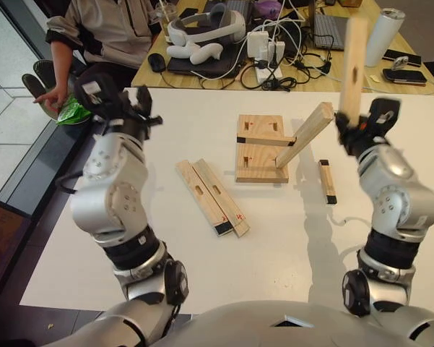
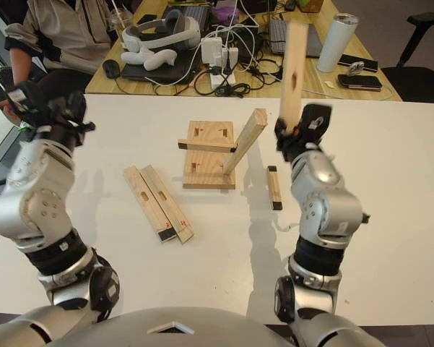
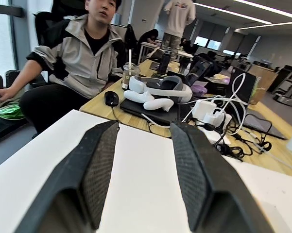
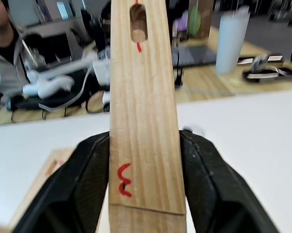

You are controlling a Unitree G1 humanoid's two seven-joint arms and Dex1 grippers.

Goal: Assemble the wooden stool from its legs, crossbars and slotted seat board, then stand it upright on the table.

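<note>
Wooden slotted stool leg (image 1: pixel 354 65): likely stiff, light, smooth | upright above white worktop (image 1: pixel 289 238), clamped low by right gripper (image 4: pixel 145 160) | grip flat faces, clear of slot | left gripper (image 3: pixel 141 165) part open, empty

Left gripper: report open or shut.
Open. The left gripper holds nothing; its fingers stand apart with white table showing between them.

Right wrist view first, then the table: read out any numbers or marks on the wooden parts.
"3", drawn in red, on the leg clamped between the jaws of the right gripper.
Red marks on the seat board and the two lying legs: too small to read.
</note>
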